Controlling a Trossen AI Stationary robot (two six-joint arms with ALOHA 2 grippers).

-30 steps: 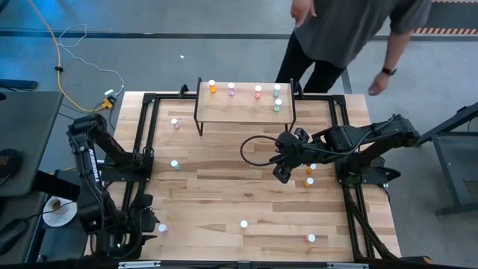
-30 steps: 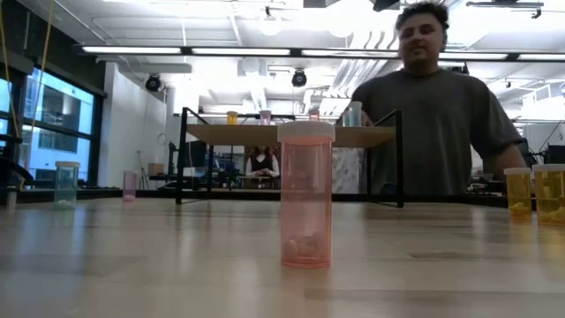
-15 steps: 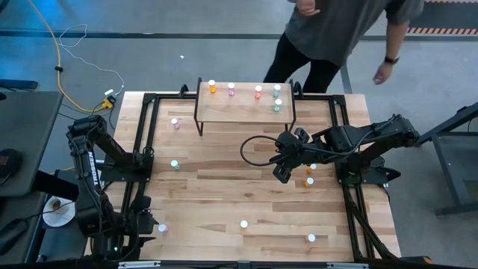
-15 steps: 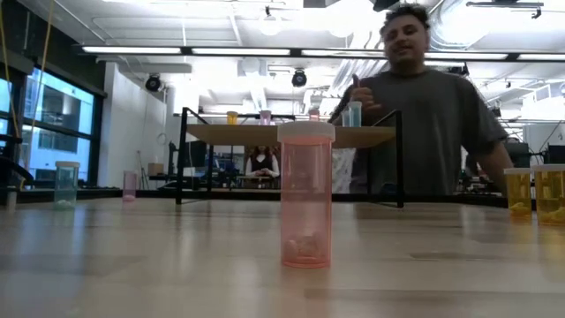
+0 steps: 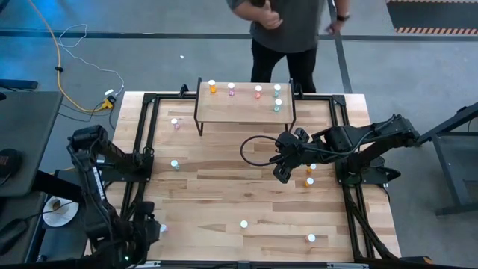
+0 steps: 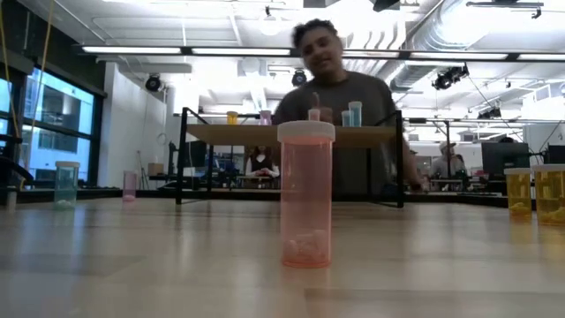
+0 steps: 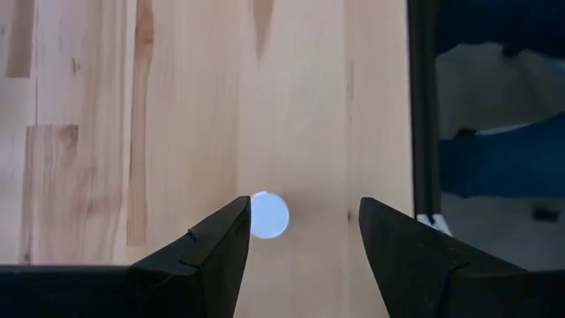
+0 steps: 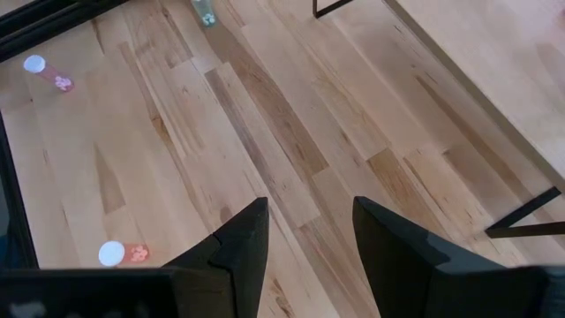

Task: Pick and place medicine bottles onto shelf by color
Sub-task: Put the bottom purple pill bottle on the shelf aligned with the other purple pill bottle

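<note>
My left gripper [image 7: 303, 221] hangs open over the table's near left corner, pointing steeply down. A bottle with a white cap [image 7: 267, 215] stands below it, close to one fingertip, with its body colour hidden. My right gripper [image 5: 282, 172] waits open above the table's middle right, holding nothing. The shelf [image 5: 245, 112] stands at the far edge, carrying orange [image 5: 212, 87], pink [image 5: 231, 90], red [image 5: 258, 92] and teal [image 5: 277, 105] bottles. More bottles stand upright on the tabletop: pink [image 5: 175, 123], teal [image 5: 175, 164], two orange ones [image 5: 309, 181], and a pinkish-red one [image 6: 305, 194].
Black frame rails [image 5: 146, 134] run along the table's left and right sides. Another bottle [image 5: 311, 238] stands at the near right. A person [image 5: 287, 30] stands just beyond the far edge, behind the shelf. Bare wood lies between the shelf and the near bottles.
My left gripper has sunk toward the table's near left corner, down over the bottle there, and has stayed open. The person behind the far edge has walked toward the table's left, from beside the shelf to behind it.
</note>
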